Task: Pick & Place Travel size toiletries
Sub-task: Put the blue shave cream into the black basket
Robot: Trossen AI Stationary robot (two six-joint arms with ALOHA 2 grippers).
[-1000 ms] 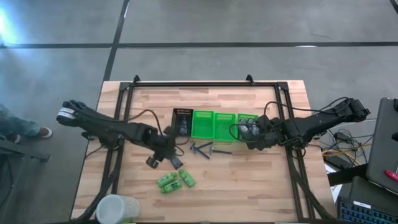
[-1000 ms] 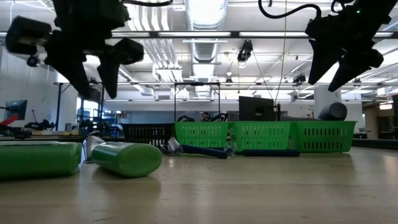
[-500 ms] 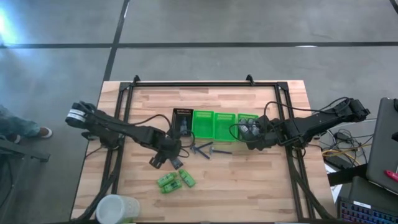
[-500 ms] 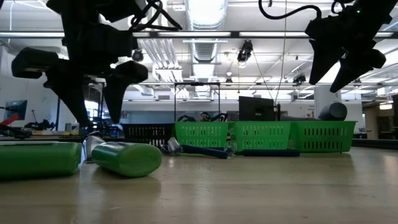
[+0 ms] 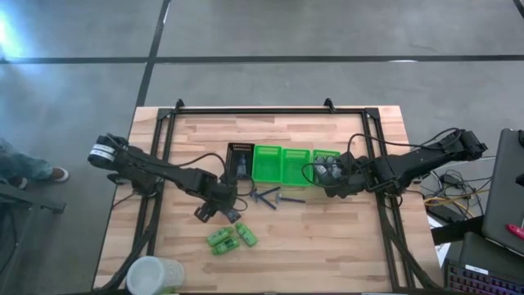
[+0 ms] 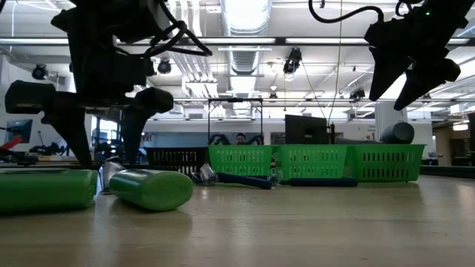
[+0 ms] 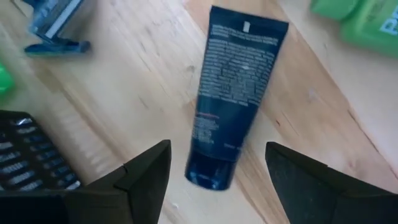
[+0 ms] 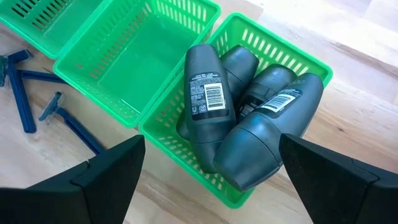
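A dark blue tube (image 7: 233, 93) lies flat on the wood, its cap end toward my left gripper (image 7: 214, 180). That gripper (image 5: 219, 211) is open and low over the table, one finger on either side of the cap end, without touching it. Three bright green tubes (image 5: 230, 238) lie nearer the table's near edge. Blue razors (image 5: 270, 197) rest on the table by the trays. Several grey bottles (image 8: 242, 118) are piled in the rightmost green tray (image 5: 326, 160). My right gripper (image 5: 332, 182) hangs open above them.
A black slotted tray (image 5: 238, 160) and three green trays (image 5: 267, 164) (image 5: 295, 166) stand in a row at mid-table. A clear cup (image 5: 154, 274) sits at the near left corner. Bare wood lies near and right of the green tubes.
My left gripper has come down toward the table and shifted slightly right, settling over the dark tube while staying open. My right gripper has kept still.
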